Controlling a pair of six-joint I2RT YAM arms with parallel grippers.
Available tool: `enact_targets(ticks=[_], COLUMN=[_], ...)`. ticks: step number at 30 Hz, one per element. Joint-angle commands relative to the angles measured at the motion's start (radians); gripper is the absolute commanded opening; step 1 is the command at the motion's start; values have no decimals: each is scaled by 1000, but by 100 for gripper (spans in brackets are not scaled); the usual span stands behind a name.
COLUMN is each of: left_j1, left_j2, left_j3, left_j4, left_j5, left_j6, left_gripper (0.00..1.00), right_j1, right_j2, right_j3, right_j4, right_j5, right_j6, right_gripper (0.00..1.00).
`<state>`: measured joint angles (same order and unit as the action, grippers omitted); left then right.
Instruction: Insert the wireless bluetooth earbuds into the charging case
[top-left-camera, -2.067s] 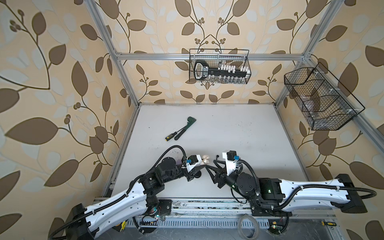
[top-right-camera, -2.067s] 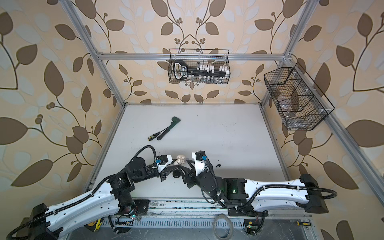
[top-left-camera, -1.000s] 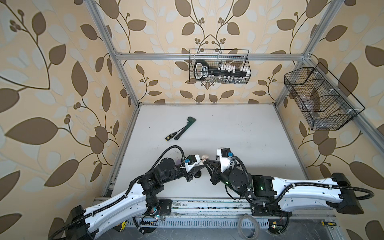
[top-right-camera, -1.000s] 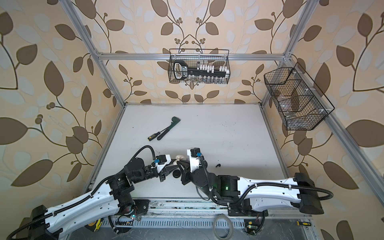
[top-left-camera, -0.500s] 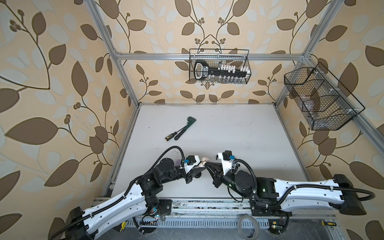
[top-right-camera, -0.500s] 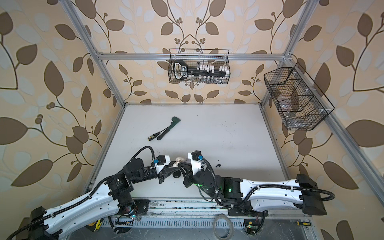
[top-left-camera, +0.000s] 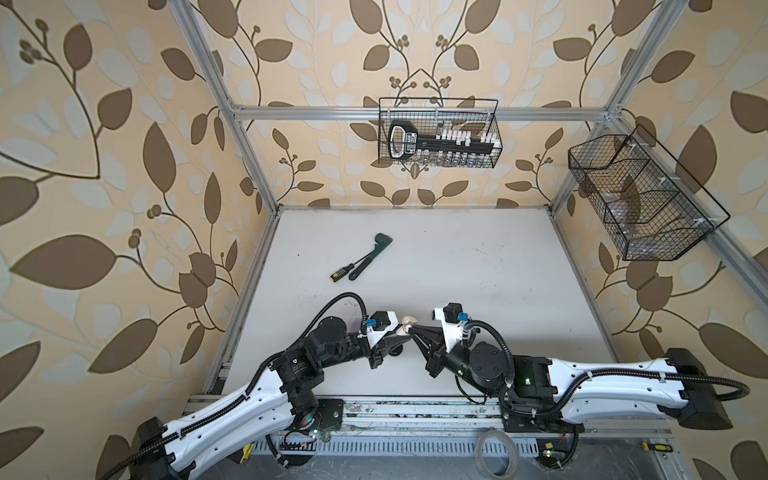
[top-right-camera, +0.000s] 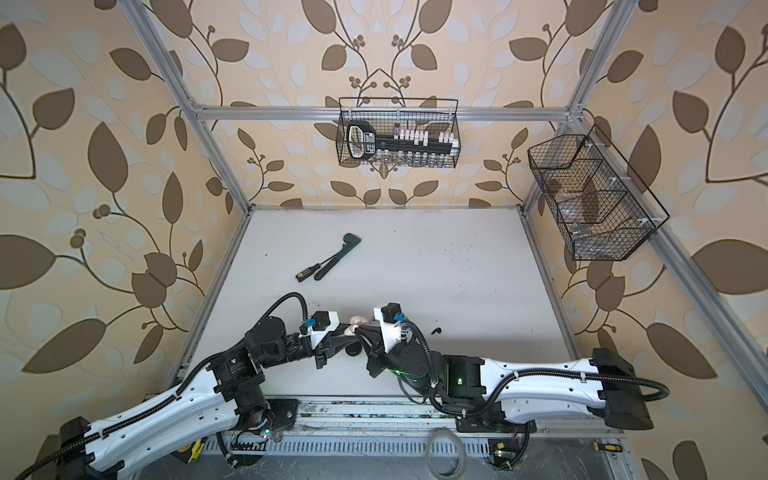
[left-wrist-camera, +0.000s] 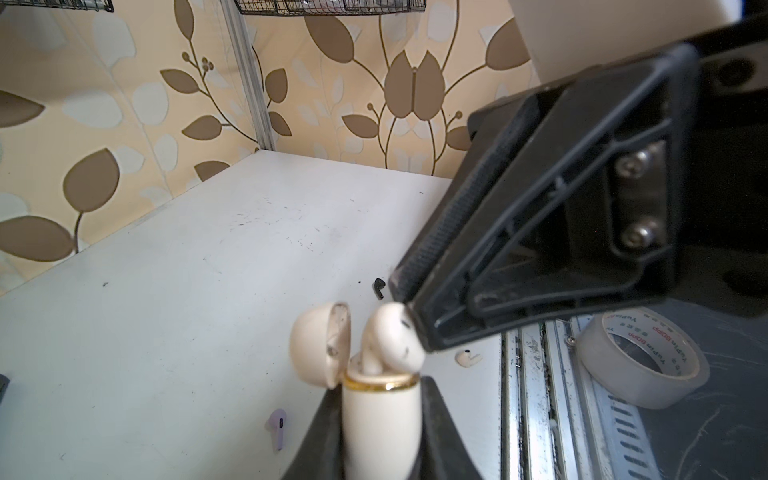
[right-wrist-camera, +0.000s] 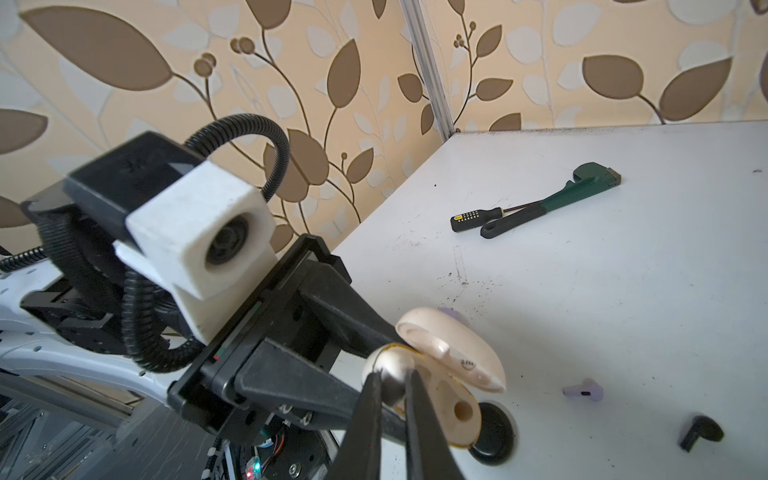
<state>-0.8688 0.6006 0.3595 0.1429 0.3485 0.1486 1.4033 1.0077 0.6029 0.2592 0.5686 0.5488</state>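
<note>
Over the white tabletop (left-wrist-camera: 187, 270), my left hand (left-wrist-camera: 380, 395) is clamped on the cream-white oval plastic charging case (left-wrist-camera: 380, 428), lid hinged open. My right hand (right-wrist-camera: 392, 374) pinches a cream-white stemmed plastic earbud (left-wrist-camera: 392, 336), stem in the case's mouth. A lavender plastic earbud (left-wrist-camera: 277, 428) lies on the tabletop.

Beige wallpaper printed with large brown leaves, pale leaves and thin dark stems (top-left-camera: 104, 166) covers the walls from 9 round to 3 o'clock in both top views. It is framed by bare aluminium profile posts and rails (top-left-camera: 311, 113) under soft, even light. A matte white tabletop with small dark scuffs (top-left-camera: 478, 257) fills the centre, with a black wire-mesh basket (top-left-camera: 384, 160) hanging at 12 o'clock and a larger, partitioned black wire basket (top-left-camera: 648, 245) at 2 o'clock.
</note>
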Motion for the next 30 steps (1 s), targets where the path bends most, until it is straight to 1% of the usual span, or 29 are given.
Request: enact_targets(ticks=[1, 8, 18, 24, 30], left_j1=[-18, -18, -18, -18, -18], left_j2=[-27, -29, -42, -51, -63], left_j3=[78, 78, 76, 76, 75], left_j4=[106, 108, 106, 103, 95], left_j5=[109, 135, 140, 126, 143], left_j6=[8, 6, -2, -9, -9], left_gripper=[0, 0, 0, 0, 0], right_j1=[-15, -39, -32, -10, -9], right_j2=[11, 19, 14, 11, 6], right_j3=[-31, -39, -43, -40, -44], right_j4=[-79, -78, -69, -85, -100], right_j5=[92, 87, 72, 97, 119], right_j6=[-16, -7, -30, -43, -43], right_gripper=[13, 13, 12, 11, 10])
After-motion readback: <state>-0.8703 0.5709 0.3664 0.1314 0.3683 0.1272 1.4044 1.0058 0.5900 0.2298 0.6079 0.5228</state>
